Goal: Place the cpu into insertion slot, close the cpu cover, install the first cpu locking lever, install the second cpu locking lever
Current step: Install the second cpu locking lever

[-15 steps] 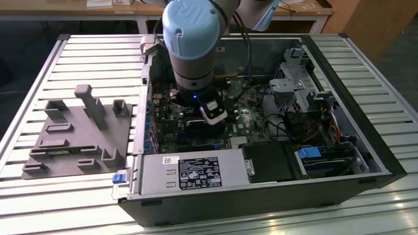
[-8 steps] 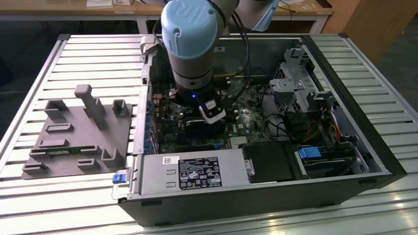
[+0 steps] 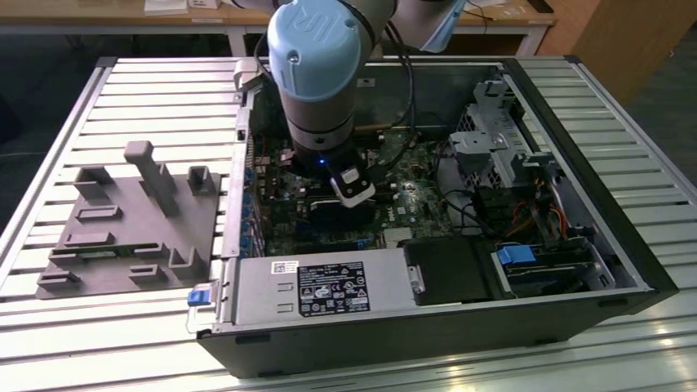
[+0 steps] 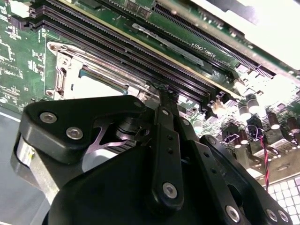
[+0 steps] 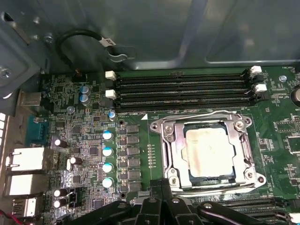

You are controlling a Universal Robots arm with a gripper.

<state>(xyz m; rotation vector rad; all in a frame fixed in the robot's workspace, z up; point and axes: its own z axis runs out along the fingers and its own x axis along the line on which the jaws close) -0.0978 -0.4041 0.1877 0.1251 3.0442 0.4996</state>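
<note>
**A:** What is seen, from the largest thing down?

**B:** An open computer case [image 3: 436, 204] is laid on its side on a slatted desk [image 3: 142, 106]. A grey fixture tray [image 3: 126, 224] is set beside it, at the exterior view's left. The robot arm [image 3: 316, 73] is reached down into the case, over the green motherboard [image 5: 93, 140].

**A:** And the task's parts?

**B:** In the first wrist view the cpu [image 5: 207, 150] is seen seated in the insertion slot [image 5: 174, 164], with the cpu cover [image 5: 185, 129] closed around it and the chip framed by its window. Thin wire levers are seen along the frame's edges; whether they are latched cannot be told.

**A:** The gripper?

**B:** The gripper [image 4: 161, 91] is held just beside the socket. Its jaws are drawn narrowly together, and nothing is seen held between them.
</note>
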